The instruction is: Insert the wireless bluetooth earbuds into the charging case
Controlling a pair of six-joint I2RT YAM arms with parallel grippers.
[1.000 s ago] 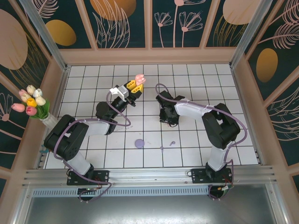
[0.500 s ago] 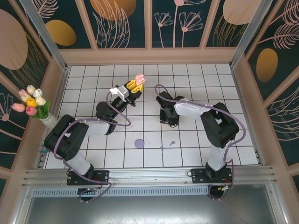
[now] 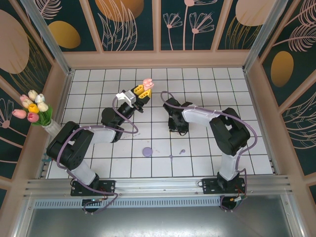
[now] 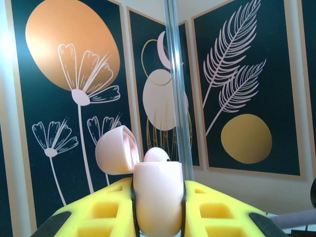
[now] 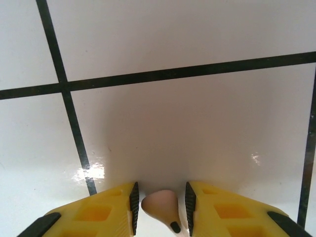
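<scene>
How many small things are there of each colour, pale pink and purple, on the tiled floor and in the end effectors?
Pale pink: 3 (open pale pink plastic charging case, pale pink seated earbud, pale pink earbud between the right end effector fingers)
Purple: 3 (purple round flat disc, first tiny purple earbud, second tiny purple earbud)
Total: 6

Pink charging case (image 4: 158, 197) stands upright, lid (image 4: 114, 156) open, one pale pink earbud (image 4: 156, 154) seated inside

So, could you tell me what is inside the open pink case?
One pale pink earbud pokes above the charging case rim beside the raised lid; the case wall hides anything deeper inside.
</scene>
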